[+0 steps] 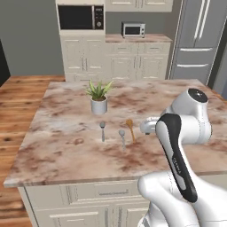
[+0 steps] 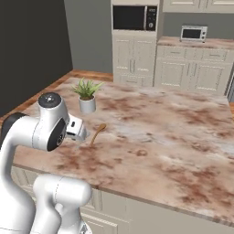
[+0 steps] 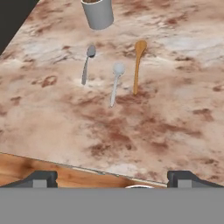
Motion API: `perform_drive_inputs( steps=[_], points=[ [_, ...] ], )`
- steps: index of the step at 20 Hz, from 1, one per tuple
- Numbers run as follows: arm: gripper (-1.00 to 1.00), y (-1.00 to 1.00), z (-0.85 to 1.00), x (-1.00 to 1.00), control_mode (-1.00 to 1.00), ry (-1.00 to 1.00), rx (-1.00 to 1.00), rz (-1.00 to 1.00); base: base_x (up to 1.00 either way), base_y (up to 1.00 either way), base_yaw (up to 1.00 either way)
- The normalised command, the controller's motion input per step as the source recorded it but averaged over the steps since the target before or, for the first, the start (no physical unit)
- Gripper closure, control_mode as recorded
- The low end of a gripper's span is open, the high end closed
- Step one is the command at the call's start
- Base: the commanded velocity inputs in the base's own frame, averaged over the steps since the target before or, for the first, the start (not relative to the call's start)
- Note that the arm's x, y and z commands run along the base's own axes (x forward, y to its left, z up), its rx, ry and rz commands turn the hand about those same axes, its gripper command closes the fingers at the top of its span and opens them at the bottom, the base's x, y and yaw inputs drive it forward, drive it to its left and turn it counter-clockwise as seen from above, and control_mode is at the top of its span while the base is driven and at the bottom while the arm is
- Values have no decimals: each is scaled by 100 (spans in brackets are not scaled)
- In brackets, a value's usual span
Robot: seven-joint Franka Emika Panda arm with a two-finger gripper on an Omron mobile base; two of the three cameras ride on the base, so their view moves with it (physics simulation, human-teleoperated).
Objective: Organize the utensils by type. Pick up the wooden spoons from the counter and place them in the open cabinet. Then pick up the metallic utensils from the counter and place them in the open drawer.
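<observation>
On the marbled counter (image 1: pixel 66 133) lie three utensils side by side, handles pointing toward me. An orange-brown wooden spoon (image 3: pixel 138 65) (image 1: pixel 130 128) (image 2: pixel 97 132) is the rightmost. Left of it are two grey metallic utensils, one in the middle (image 3: pixel 116 83) (image 1: pixel 122 138) and one at the left (image 3: pixel 87 63) (image 1: pixel 102 131). My gripper (image 3: pixel 112 180) hangs open above the counter's near edge, well short of the utensils, with nothing between its fingers (image 3: pixel 41 178). The hand sits just right of the wooden spoon in the left base view. The open cabinet and open drawer are out of view.
A potted plant in a white pot (image 1: pixel 99 101) (image 2: pixel 87 101) (image 3: pixel 98 13) stands just behind the utensils. Cream cabinets with a built-in microwave (image 1: pixel 80 17) and a small oven (image 1: pixel 133 29) line the back wall, with a grey fridge (image 1: pixel 199 40) at right. Wood floor surrounds the island.
</observation>
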Motion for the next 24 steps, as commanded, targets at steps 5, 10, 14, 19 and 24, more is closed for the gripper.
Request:
perform_drive_inputs(
  steps=[5,10,14,19,24],
  points=[
    [-100,0,0,0,100,0,0,0,28,-3,0],
    [-100,0,0,0,100,0,0,0,0,0,0],
    [-100,0,0,0,100,0,0,0,0,0,0],
    [-100,0,0,0,100,0,0,0,0,0,0],
    [-100,-8,0,18,-100,1,0,1,12,-4,0]
  ],
)
